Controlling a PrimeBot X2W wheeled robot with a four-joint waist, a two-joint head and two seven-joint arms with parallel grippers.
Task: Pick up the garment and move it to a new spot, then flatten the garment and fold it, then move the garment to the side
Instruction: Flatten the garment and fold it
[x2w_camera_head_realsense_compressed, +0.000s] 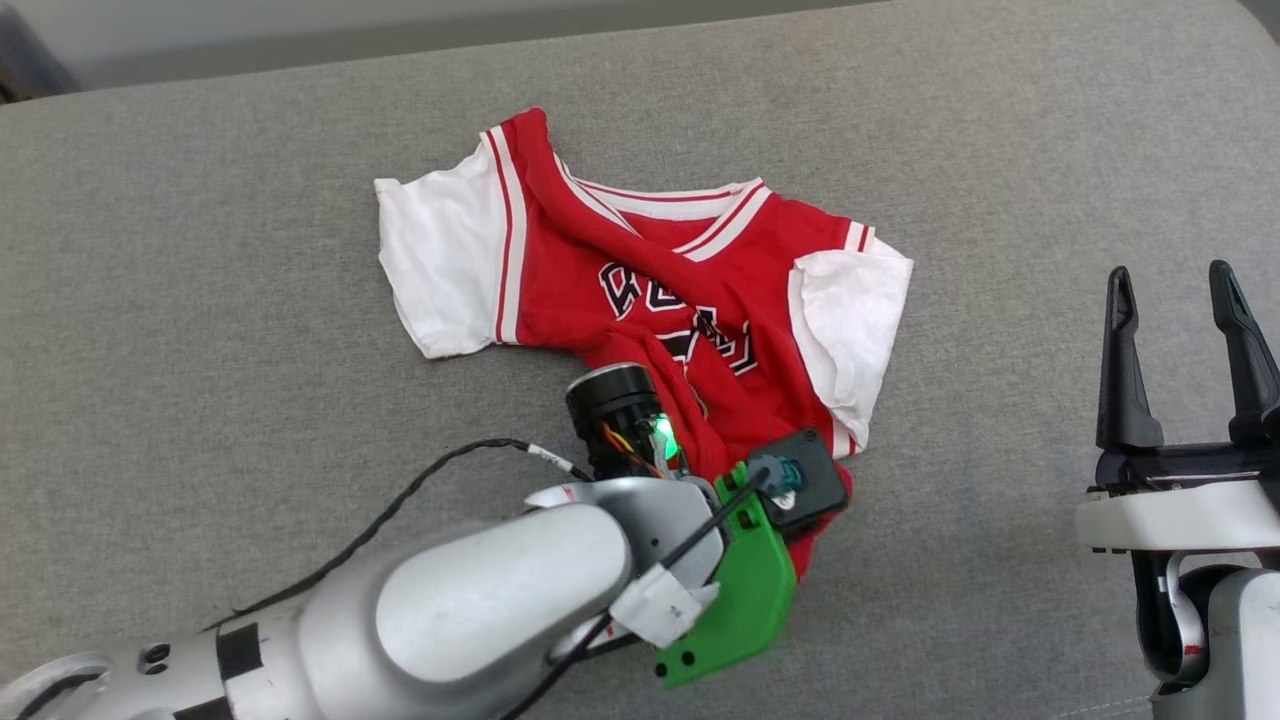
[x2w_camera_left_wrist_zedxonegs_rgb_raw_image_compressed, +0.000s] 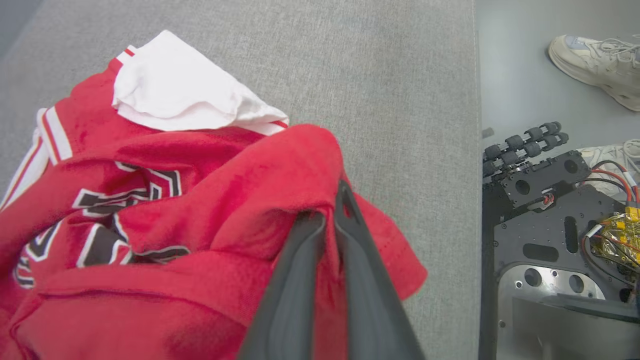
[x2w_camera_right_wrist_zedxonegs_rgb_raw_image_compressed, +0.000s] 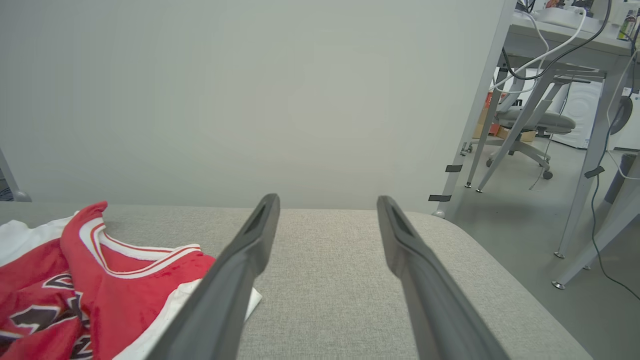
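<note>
so, the garment (x2w_camera_head_realsense_compressed: 640, 290) lies rumpled near the middle of the grey padded surface (x2w_camera_head_realsense_compressed: 200, 300), a little toward its far edge. its collar points at that far edge, one white sleeve is spread toward the left edge, and the other is folded over toward the right edge. the black lettering is creased and partly buried in folds. the hem nearest the robot is bunched up, and the left claw (x2w_camera_left_wrist_zedxonegs_rgb_raw_image_compressed: 330, 202) is pinched tight on that red hem fabric, its fingers nearly touching with cloth between them. the right claw (x2w_camera_head_realsense_compressed: 1170, 270) stands wide and holds nothing. it hangs over bare padding near the right edge, well apart from the garment's folded sleeve. beyond the near edge, the robot's dark base (x2w_camera_left_wrist_zedxonegs_rgb_raw_image_compressed: 550, 215) and a person's pale shoes (x2w_camera_left_wrist_zedxonegs_rgb_raw_image_compressed: 595, 65) are on the floor.
</note>
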